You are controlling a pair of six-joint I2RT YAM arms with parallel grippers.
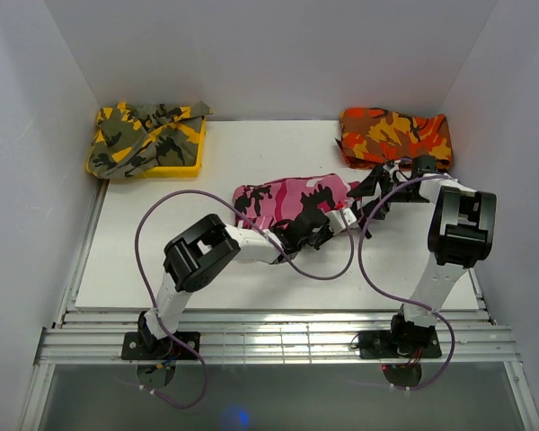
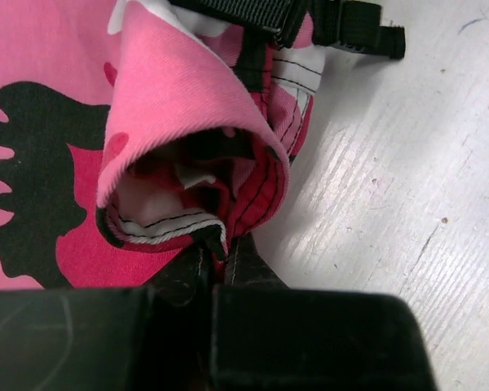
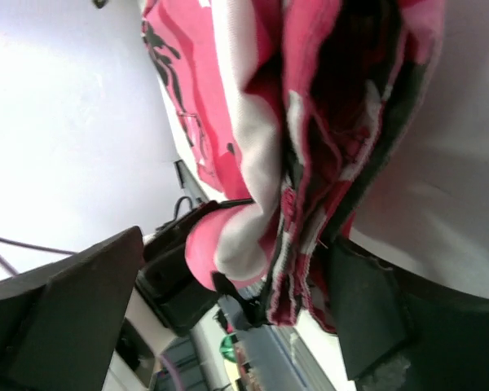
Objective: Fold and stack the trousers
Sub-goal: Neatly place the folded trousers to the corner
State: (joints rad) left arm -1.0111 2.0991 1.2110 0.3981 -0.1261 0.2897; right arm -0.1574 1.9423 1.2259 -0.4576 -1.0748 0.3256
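Note:
The trousers (image 1: 287, 199), in pink, white and black camouflage, lie bunched in the middle of the white table (image 1: 144, 269). My left gripper (image 1: 316, 226) is at their near right end. In the left wrist view it (image 2: 216, 262) is shut on a stitched edge of the trousers (image 2: 179, 122), which curl into a fold above the fingers. My right gripper (image 1: 370, 199) is at the trousers' right end. In the right wrist view it (image 3: 228, 314) stands open, its fingers (image 3: 65, 318) wide apart, with the layered edge of the trousers (image 3: 310, 163) hanging between them.
A yellow-olive camouflage garment (image 1: 148, 133) lies on a yellow tray (image 1: 175, 169) at the back left. An orange-red camouflage garment (image 1: 395, 135) lies at the back right. Purple cables (image 1: 153, 224) loop over the table. White walls close in both sides and the back.

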